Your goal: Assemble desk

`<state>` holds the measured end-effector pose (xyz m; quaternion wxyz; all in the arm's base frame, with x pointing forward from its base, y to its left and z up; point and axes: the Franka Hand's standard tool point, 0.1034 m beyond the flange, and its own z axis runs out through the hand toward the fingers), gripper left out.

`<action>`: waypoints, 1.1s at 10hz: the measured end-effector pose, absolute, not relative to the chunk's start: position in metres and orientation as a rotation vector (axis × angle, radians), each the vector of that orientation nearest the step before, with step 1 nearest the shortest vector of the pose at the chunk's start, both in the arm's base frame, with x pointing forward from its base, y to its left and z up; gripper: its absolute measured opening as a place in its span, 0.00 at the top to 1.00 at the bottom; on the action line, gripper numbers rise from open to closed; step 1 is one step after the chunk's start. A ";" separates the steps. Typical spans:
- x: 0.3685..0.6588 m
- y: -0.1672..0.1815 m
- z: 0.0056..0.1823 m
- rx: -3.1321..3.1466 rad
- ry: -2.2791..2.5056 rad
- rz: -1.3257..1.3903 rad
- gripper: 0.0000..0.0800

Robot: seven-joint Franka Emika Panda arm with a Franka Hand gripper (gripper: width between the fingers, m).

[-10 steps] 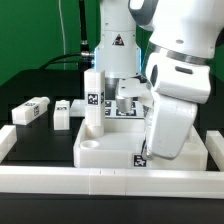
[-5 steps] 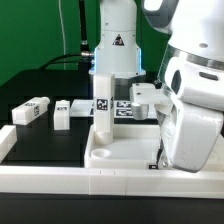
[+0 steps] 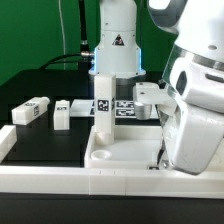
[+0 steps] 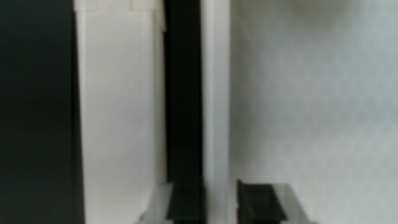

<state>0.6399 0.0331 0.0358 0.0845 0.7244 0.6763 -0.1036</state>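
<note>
Standing upright at the white plastic rimmed tabletop's far corner, a white block leg is showing its tag; the gripper is nearly closed, but its hold cannot be told.

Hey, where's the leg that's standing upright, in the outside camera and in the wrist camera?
Exterior view: the upright leg is at centre, rising from the far side of the tabletop.
Wrist view: cannot be picked out; only close white surfaces split by a dark gap, no tag visible.
Shared landmark: probably the tabletop's white plastic, though the wrist view is too close to be sure.
</note>
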 end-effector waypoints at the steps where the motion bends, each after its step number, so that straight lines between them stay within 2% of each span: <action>1: 0.642 0.033 0.042 2.162 2.014 -0.298 0.81; 2: 0.643 0.033 0.054 2.165 2.005 -0.279 0.58; 4: 0.645 0.028 0.075 2.182 1.962 -0.252 0.26; 5: 0.646 0.023 0.085 2.181 1.950 -0.240 0.26; 6: 0.643 0.015 0.092 2.190 1.932 -0.224 0.20; 8: 0.627 -0.004 0.090 2.217 1.907 -0.231 0.19; 11: 0.626 -0.006 0.089 2.240 1.880 -0.232 0.19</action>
